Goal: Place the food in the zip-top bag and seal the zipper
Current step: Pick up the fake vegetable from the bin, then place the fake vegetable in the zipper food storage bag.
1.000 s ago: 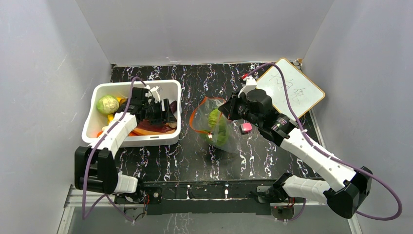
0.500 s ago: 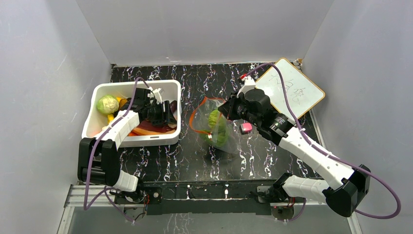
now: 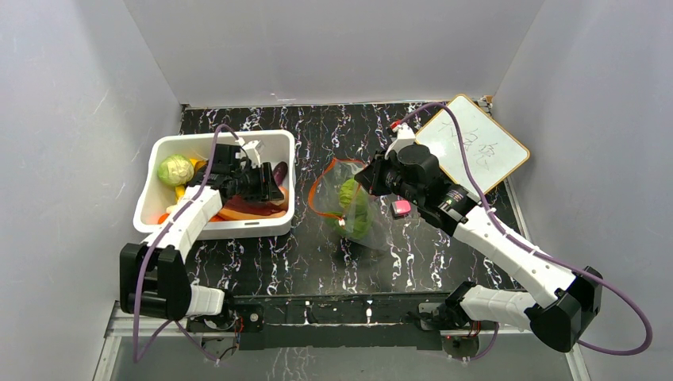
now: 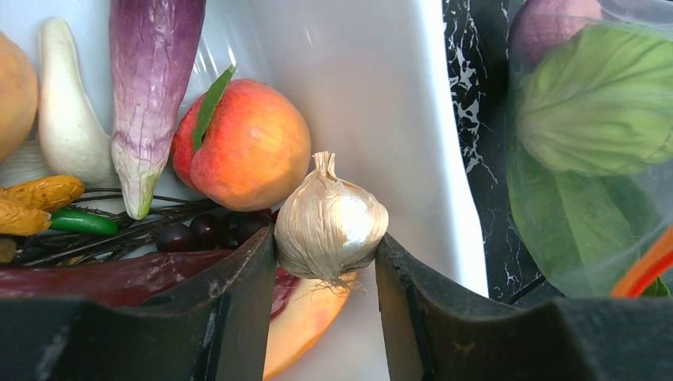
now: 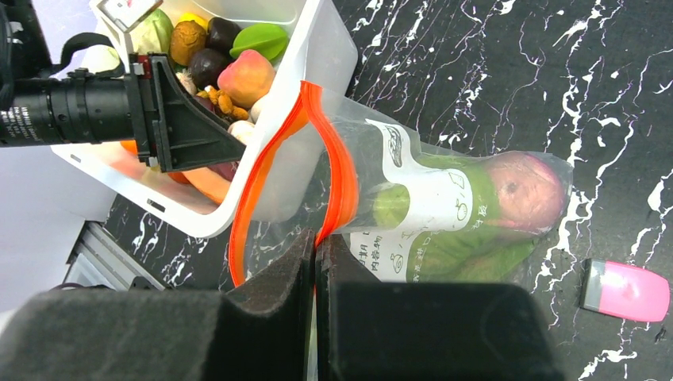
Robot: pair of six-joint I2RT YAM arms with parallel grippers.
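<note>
My left gripper (image 4: 325, 248) is shut on a pale garlic bulb (image 4: 329, 218) and holds it above the right end of the white bin (image 3: 206, 141). Under it lie a peach (image 4: 246, 147) and a purple eggplant (image 4: 151, 79); a green cabbage (image 3: 175, 170) sits at the bin's left. The zip-top bag (image 3: 349, 202) lies just right of the bin with green leafy food and a reddish fruit (image 5: 524, 190) inside. Its mouth faces the bin. My right gripper (image 5: 316, 246) is shut on the red-orange zipper (image 5: 341, 167) and holds the mouth open.
A small pink block (image 3: 401, 208) lies on the black marbled table right of the bag, also in the right wrist view (image 5: 627, 290). A whiteboard (image 3: 476, 147) leans at the back right. Grey walls close in on three sides.
My left gripper has shifted slightly over the bin's right end with the garlic in it. The right arm and the bag have barely moved.
</note>
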